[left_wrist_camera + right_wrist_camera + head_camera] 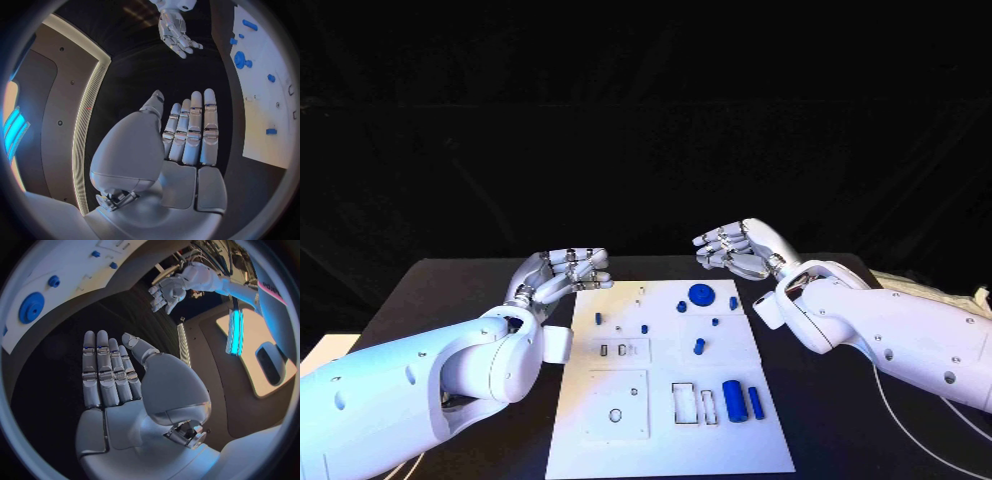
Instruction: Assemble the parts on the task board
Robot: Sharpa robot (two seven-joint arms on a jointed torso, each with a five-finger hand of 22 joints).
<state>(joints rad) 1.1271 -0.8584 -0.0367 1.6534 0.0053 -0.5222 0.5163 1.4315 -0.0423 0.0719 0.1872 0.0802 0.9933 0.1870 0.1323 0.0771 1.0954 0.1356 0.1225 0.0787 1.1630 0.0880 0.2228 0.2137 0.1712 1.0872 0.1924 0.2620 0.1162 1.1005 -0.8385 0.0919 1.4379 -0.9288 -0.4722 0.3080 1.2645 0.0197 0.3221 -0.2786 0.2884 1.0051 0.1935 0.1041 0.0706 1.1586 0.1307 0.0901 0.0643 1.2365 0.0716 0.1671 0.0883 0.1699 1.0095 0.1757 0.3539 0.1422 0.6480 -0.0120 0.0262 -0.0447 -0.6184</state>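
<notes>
Head view: task board point(668, 440) lies mid-table point(459, 290), blue parts scattered on it. Big round disc point(701, 294) near far edge, two cylinders point(734, 400) lying near the right edge; smaller pegs too tiny to tell shape. Left hand point(564, 272) sits just off board's far-left corner, right hand point(737, 249) beyond far edge, both clear of the board. Wrist views show fingers straight, side by side, nothing held: left hand point(187, 135), right hand point(109, 372). Board cut off at both wrist-view rims.

White task board point(596, 455) lies flat mid-table, small blue parts point(700, 295) scattered on it.
</notes>
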